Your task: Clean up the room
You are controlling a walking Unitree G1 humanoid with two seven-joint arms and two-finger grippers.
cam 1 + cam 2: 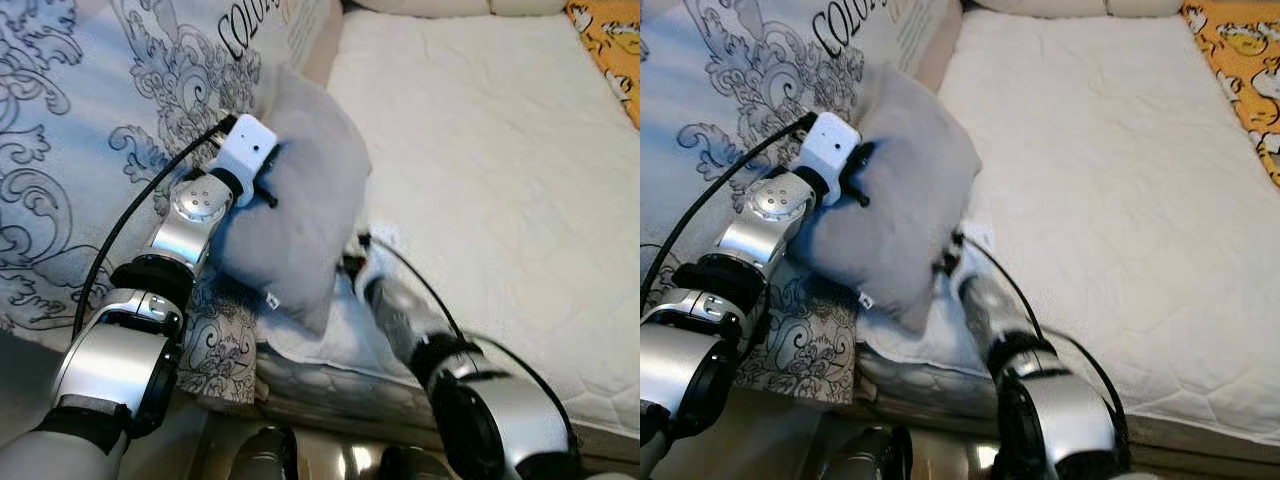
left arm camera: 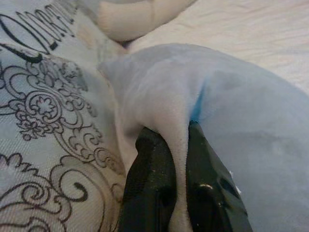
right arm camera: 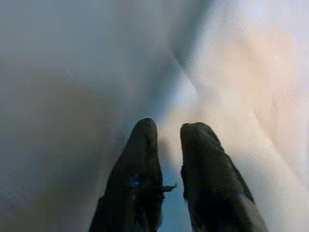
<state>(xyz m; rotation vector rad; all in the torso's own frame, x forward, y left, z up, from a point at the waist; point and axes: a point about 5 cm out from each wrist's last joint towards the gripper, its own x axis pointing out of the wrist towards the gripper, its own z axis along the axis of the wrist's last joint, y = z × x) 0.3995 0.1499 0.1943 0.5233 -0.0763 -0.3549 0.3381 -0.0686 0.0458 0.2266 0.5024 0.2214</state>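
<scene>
Grey pillow (image 1: 300, 215), at the bed's (image 1: 500, 150) nine o'clock: we judge it soft, light, floppy. Left gripper (image 2: 178, 145) fingers pinch its edge fold; right gripper (image 3: 166, 130) fingers nearly together beneath.

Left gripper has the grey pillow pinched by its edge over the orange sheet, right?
Not quite: the left gripper pinches the grey pillow, but over the edge of the patterned duvet beside the white mattress, as the left eye view shows.
</scene>
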